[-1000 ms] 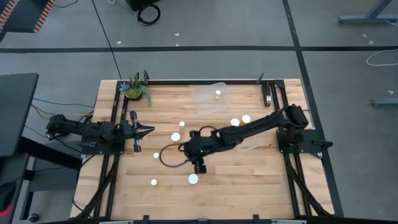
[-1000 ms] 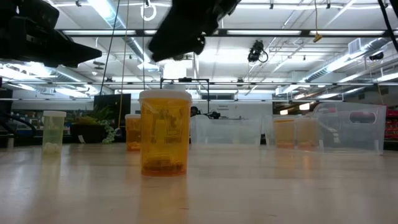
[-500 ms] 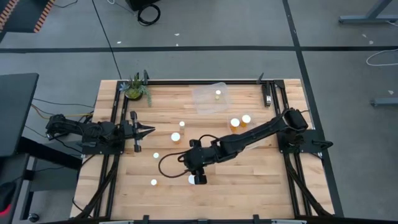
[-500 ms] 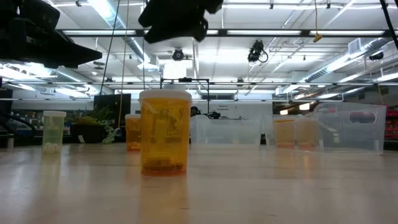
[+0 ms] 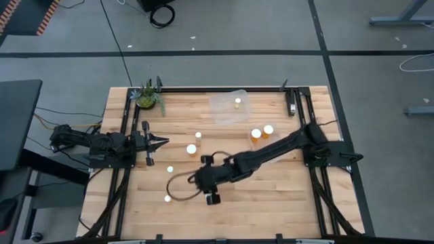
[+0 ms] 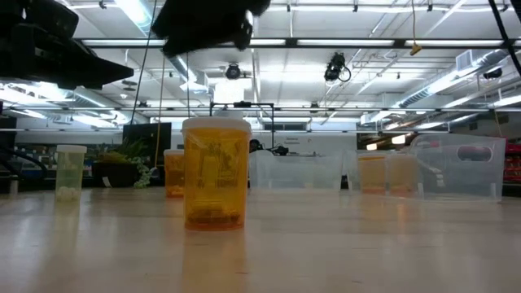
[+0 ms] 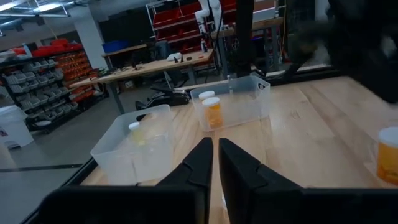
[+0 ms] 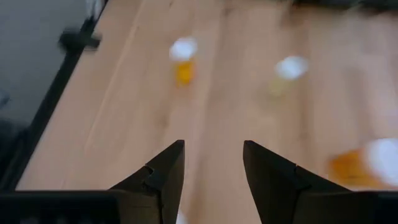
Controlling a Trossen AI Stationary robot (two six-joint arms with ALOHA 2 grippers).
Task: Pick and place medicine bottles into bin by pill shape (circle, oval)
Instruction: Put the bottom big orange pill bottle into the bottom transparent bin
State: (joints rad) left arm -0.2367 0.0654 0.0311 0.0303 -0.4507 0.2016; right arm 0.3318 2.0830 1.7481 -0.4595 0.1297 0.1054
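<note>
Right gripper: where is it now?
High view: the right gripper is stretched across to the table's near-centre, over the bottle standing at the near edge, fingers apart and empty; a small bottle stands to its left.

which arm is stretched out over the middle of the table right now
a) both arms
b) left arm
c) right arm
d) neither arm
c: in the high view the right arm reaches from its base across the wood, with the right gripper over the near-middle of the table, while the left gripper waits at the table's left side.
</note>
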